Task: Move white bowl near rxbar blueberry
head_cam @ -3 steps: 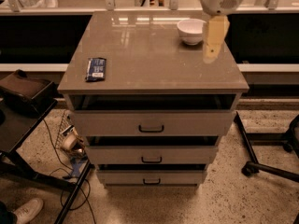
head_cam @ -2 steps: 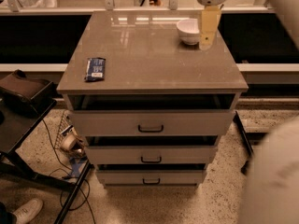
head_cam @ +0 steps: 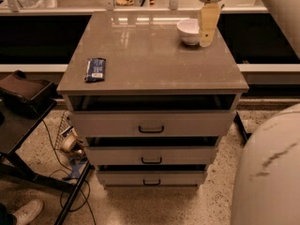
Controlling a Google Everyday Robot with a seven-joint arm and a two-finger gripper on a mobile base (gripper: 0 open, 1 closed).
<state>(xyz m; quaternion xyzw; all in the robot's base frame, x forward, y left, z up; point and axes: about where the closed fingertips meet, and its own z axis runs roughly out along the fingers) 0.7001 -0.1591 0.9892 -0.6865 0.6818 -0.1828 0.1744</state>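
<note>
text: none readable | rxbar blueberry [head_cam: 95, 70] label: illegible | tool [head_cam: 206, 43]: beside white bowl [head_cam: 188, 31]

A grey three-drawer cabinet [head_cam: 187, 121] stands on a speckled terrazzo floor [head_cam: 140, 205], its drawers slightly ajar and its glossy top reflecting light. A black stand [head_cam: 21, 125] sits to the left. The gripper [head_cam: 205, 41] hangs over the cabinet's back right corner.

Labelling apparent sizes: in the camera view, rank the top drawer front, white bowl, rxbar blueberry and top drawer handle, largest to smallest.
1. top drawer front
2. white bowl and rxbar blueberry: about alike, and the bowl sits farther away, so unranked
3. top drawer handle
The gripper hangs close beside the bowl.
</note>
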